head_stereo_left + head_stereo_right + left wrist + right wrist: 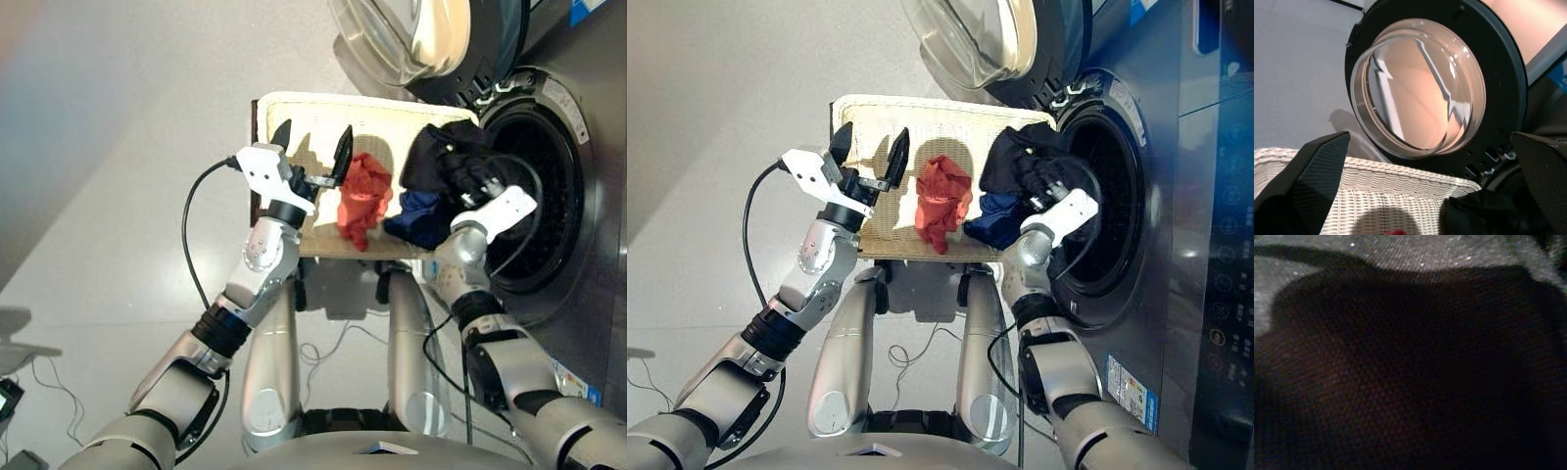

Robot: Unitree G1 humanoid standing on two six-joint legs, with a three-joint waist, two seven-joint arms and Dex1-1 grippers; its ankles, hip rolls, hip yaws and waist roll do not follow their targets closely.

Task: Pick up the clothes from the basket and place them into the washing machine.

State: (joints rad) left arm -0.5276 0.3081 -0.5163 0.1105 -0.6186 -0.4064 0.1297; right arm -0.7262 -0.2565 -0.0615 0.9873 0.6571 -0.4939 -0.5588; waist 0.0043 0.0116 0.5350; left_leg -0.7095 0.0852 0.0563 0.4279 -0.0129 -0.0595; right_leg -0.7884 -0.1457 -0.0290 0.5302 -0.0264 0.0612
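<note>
Risk lies with the black garment (441,157), bunched at the basket's (323,108) right end beside the washing machine (549,186) drum: the right gripper (475,186) is buried in it, grip impossible to judge, so cloth could slip or snag its cable. The orange-red garment (362,196) and navy garment (421,220) lie mid-basket. The left gripper (313,147) hovers spread and empty; the open door (411,34) overhangs the far side.
</note>
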